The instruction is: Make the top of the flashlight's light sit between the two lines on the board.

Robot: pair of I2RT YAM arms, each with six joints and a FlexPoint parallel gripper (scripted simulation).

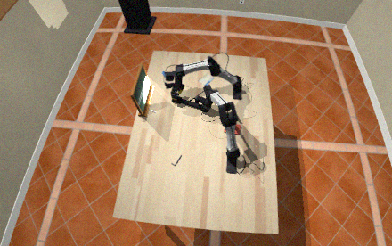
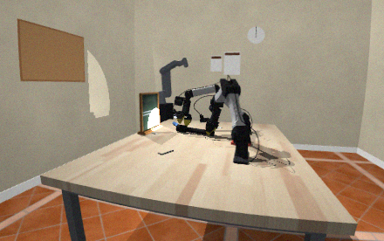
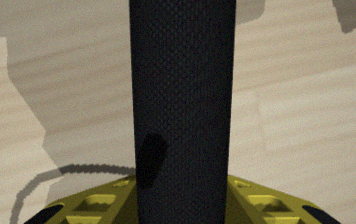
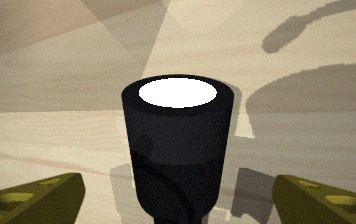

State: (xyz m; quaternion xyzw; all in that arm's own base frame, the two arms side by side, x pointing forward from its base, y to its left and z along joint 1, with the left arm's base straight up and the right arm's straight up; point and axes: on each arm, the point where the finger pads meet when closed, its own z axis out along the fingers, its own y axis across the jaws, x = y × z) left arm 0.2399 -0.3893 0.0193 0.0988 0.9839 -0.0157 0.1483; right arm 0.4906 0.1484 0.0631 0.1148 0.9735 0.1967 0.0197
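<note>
Near side: pale wooden tabletop [image 1: 191,192] [image 2: 144,175]. Left arm [image 1: 231,138] [image 2: 236,115] stands on it, and a thin black L-shaped piece [image 1: 177,160] [image 2: 166,152] lies flat, well apart from the flashlight. Small red item [image 1: 236,129] [image 2: 236,142] near the left arm, partly hidden, kind unclear.

Further in: black cylindrical flashlight [image 1: 189,103] [image 2: 192,129] [image 3: 183,100] [image 4: 177,135], low over the tabletop, head toward the board; cannot tell if it touches the wood. Fine-textured barrel, wider smooth head, round lens glowing solid white, so it is on. Left end effector [image 1: 205,107] [image 2: 210,130] [image 3: 182,200] narrowed on the barrel, yellow fingers either side, holding it. Right end effector [image 1: 176,92] [image 2: 184,121] [image 4: 178,192] at the head end, fingers wide, one each side of the flashlight, apart from it, holding nothing.

Beyond: green board in brown wooden frame [image 1: 137,86] [image 2: 140,113], standing upright at the tabletop's edge. Bright white rounded light patch [image 1: 145,93] [image 2: 154,119] on it; two pale lines [image 2: 147,113] run to its side. Light's top looks higher than the lines in the exterior view; exact fit cannot be told. Small pale stick [image 1: 152,111] lies near the board's foot.
</note>
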